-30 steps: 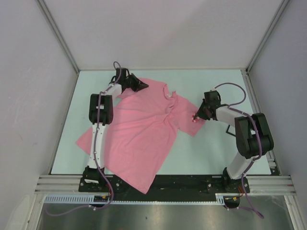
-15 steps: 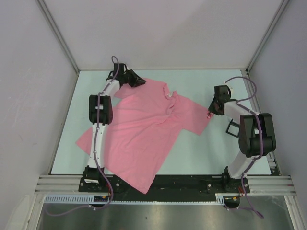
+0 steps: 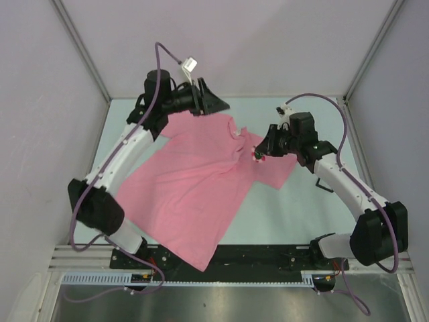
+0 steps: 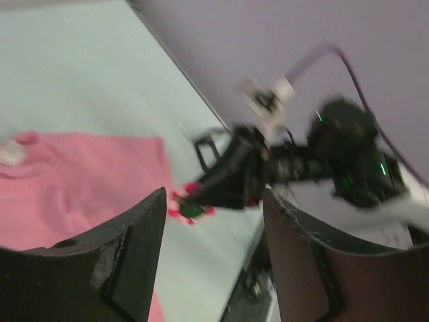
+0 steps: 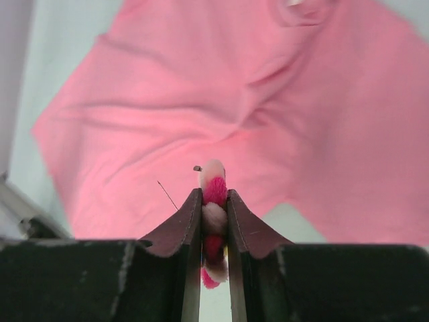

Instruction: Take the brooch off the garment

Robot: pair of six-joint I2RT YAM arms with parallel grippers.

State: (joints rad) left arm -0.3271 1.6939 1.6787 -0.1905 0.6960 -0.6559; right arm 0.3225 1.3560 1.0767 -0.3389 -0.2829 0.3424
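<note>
Your right claw pinches the brooch edge-on, its pin bare, above the garment, which lies spread on the tabletop. Your left claw hangs wide and empty over the garment's far edge.

"What colours are in front of you?"

"The garment is plain pink all over, no print, with a small white label inside the collar. The table beneath is pale mint green."

"And the brooch?"

"The brooch has pale pink petals, deep magenta-red between them, and a hint of yellow."

"The machines?"

"The left arm and right arm are white with black joints and purple cables. The left gripper and right gripper are matt black. The walls are pale lilac-grey and the near rail is silver."
</note>
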